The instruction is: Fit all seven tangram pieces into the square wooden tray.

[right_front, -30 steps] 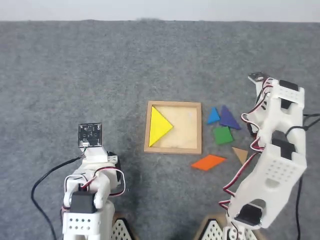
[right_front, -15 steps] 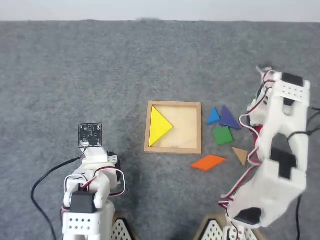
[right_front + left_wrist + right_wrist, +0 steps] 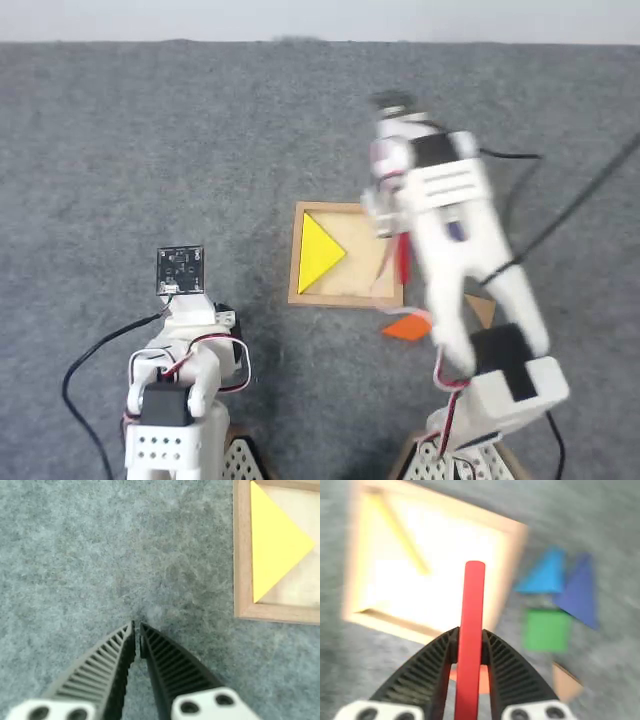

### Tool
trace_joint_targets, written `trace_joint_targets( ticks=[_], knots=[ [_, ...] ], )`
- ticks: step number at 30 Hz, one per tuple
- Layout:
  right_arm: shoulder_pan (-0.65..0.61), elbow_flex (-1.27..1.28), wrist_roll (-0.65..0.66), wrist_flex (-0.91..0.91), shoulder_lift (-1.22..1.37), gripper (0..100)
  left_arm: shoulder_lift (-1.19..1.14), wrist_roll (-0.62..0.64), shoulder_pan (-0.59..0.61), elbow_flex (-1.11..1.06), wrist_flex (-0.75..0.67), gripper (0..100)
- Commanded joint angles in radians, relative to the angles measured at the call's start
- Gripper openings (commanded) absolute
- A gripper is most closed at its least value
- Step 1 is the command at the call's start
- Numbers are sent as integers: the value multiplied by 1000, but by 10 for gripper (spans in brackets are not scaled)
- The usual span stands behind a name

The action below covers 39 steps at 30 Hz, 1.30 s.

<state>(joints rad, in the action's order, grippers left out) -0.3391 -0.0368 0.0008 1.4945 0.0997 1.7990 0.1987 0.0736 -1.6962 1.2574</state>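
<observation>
The square wooden tray [image 3: 345, 209] lies mid-table with a yellow triangle [image 3: 318, 252] in its left half. My right gripper [image 3: 468, 632] is shut on a red piece [image 3: 472, 600], held on edge above the tray's [image 3: 516, 536] right side. The red piece [image 3: 402, 262] also hangs under the right arm in the high view. Blue triangle [image 3: 547, 575], purple triangle [image 3: 580, 592], green square [image 3: 547, 630] and tan triangle [image 3: 567, 682] lie on the carpet right of the tray. My left gripper [image 3: 137, 626] is shut and holds nothing, low over the carpet left of the tray [image 3: 241, 555].
An orange parallelogram [image 3: 408, 327] and the tan triangle [image 3: 484, 306] peek out from under the right arm, below the tray's right corner. Grey carpet covers the whole table. The left arm's base stands at the front left.
The right arm has swung left from the table's right side to over the tray's right part, carrying the red piece and covering the blue, purple and green pieces. The left arm stayed still.
</observation>
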Motion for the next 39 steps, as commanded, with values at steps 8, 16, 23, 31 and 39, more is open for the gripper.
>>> trace_joint_targets(
  ticks=[8, 16, 23, 31, 39],
  knots=[
    [-131, 5, -37, -237, 84, 7, 20, -15, 6, 13, 5, 14],
    [-96, 6, -295, -335, 131, 7, 20, -15, 6, 13, 5, 14],
    [-13, 14, -629, -380, 128, 9, 20, -15, 6, 13, 5, 14],
    [-15, 64, -893, -564, 147, 62, 20, -15, 6, 13, 5, 14],
    [-74, 58, -939, -599, 200, 90, 20, -15, 6, 13, 5, 14]
  ],
)
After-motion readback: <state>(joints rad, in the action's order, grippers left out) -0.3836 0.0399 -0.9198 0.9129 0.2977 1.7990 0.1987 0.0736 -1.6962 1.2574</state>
